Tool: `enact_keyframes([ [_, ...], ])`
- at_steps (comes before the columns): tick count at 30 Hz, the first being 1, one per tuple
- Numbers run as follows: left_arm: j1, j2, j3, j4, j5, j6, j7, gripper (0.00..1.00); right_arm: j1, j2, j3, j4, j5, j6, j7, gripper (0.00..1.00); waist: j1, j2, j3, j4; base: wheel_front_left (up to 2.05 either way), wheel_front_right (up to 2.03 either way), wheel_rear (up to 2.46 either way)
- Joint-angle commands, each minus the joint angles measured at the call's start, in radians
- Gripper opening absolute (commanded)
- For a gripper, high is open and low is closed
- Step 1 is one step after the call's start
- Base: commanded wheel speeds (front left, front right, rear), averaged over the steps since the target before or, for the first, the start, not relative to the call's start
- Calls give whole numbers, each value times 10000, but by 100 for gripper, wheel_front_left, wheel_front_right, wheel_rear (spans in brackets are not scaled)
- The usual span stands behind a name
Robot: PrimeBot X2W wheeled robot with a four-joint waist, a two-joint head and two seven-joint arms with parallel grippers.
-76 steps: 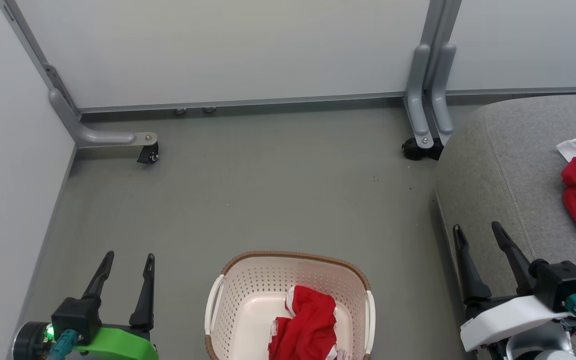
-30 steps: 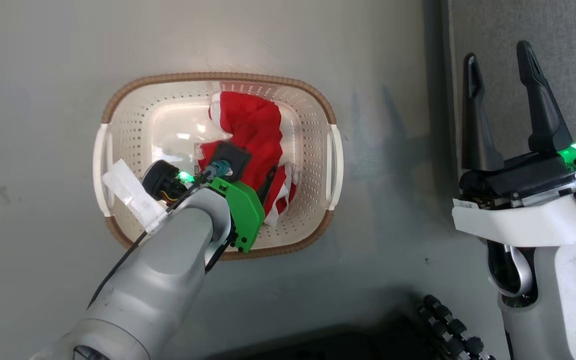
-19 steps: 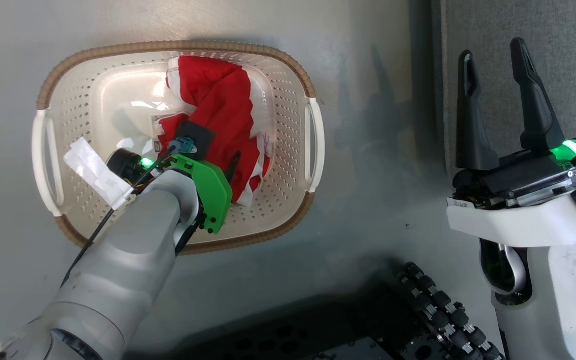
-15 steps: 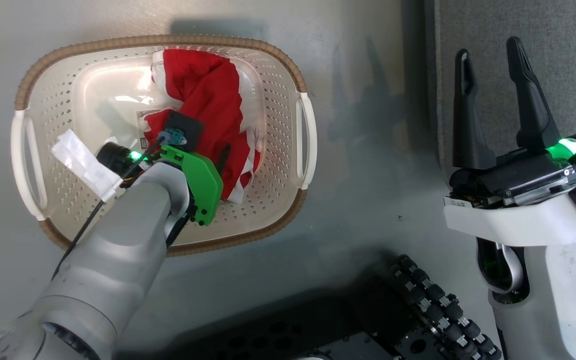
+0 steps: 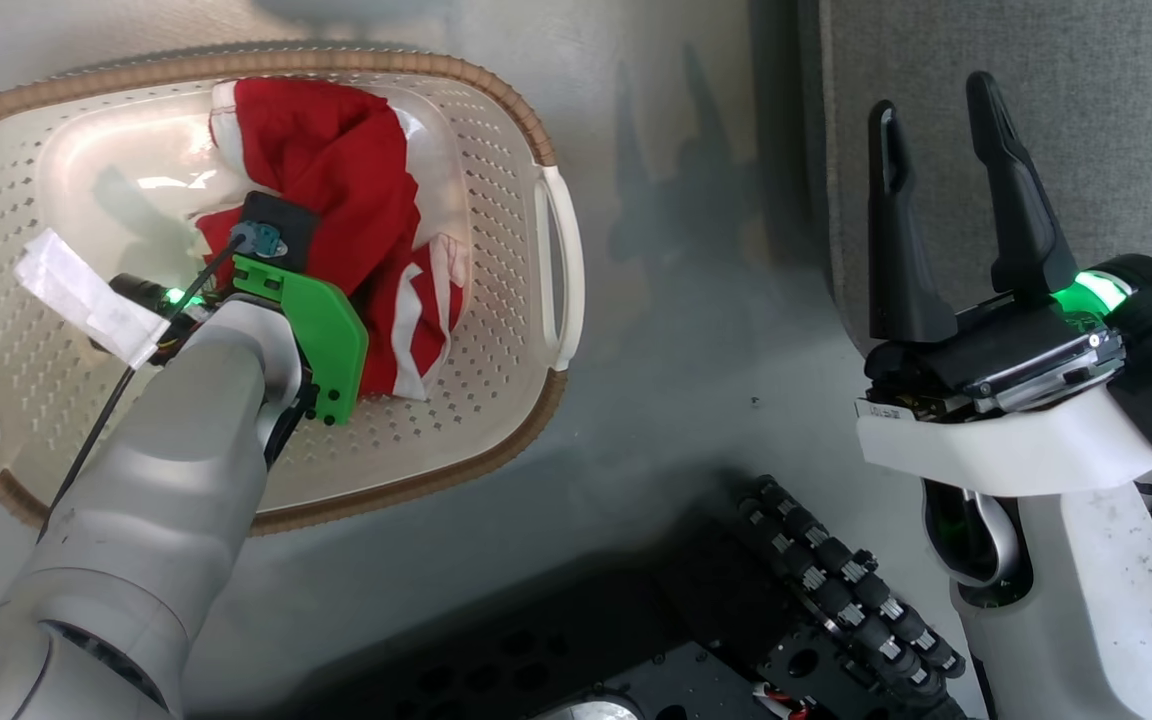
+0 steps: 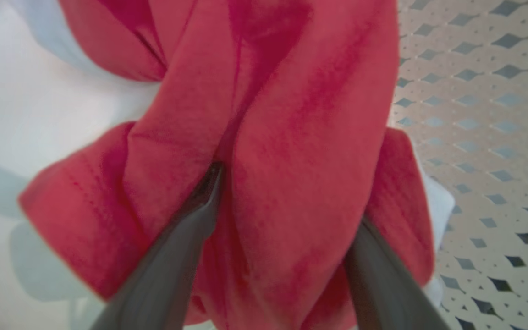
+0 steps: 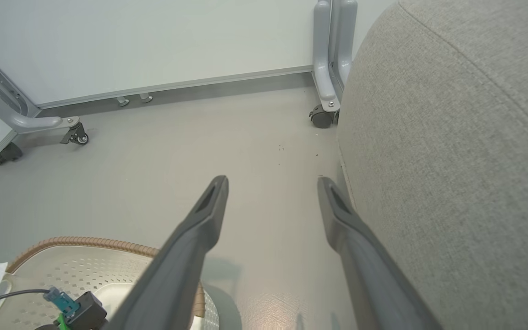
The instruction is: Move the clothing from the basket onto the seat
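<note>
The clothing point(image 5: 336, 150), red with white stripes, lies bunched in the cream basket point(image 5: 496, 90) at the upper left of the head view. My left arm reaches down into it, and its green wrist cover point(image 5: 321, 325) hides the fingers there. In the left wrist view my left gripper point(image 6: 287, 197) stands open, both fingers pushed into the clothing point(image 6: 300, 105) with a thick red fold between them. My right gripper point(image 5: 934, 100) is open and holds nothing, over the edge of the grey seat point(image 5: 1066, 120). The right wrist view has the right gripper point(image 7: 273, 183) between the basket point(image 7: 85, 243) and the seat point(image 7: 452, 137).
My own base with its black rollers point(image 5: 836, 590) sits below the basket. Grey floor point(image 5: 696, 330) separates basket and seat. In the right wrist view, pale partition walls on grey castor legs point(image 7: 326, 105) close off the far side.
The camera has come down closer, so the basket looks bigger and further left. My left gripper has sunk deeper into the red clothing. The right gripper stays open beside the seat.
</note>
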Motion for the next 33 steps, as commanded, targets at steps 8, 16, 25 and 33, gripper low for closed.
enact_keyframes([
  [8,-281,-81,-133,182,33,263,-95,0,-184,4,-116,116,43,-3,-78,100,-1,0,-132,-19,0,0,0],
  [16,-228,-473,-541,94,487,353,-1299,0,-168,1,-274,270,-391,-3,-88,100,-1,0,-913,563,0,0,0],
  [25,548,-535,-650,-777,746,314,-2208,0,161,-5,-399,662,-826,-5,-3,100,-1,0,-2593,1254,0,0,0],
  [33,1974,230,590,-3944,1201,831,-2214,0,624,-10,-545,844,-1201,-3,448,100,-1,0,-4076,1958,0,0,0],
])
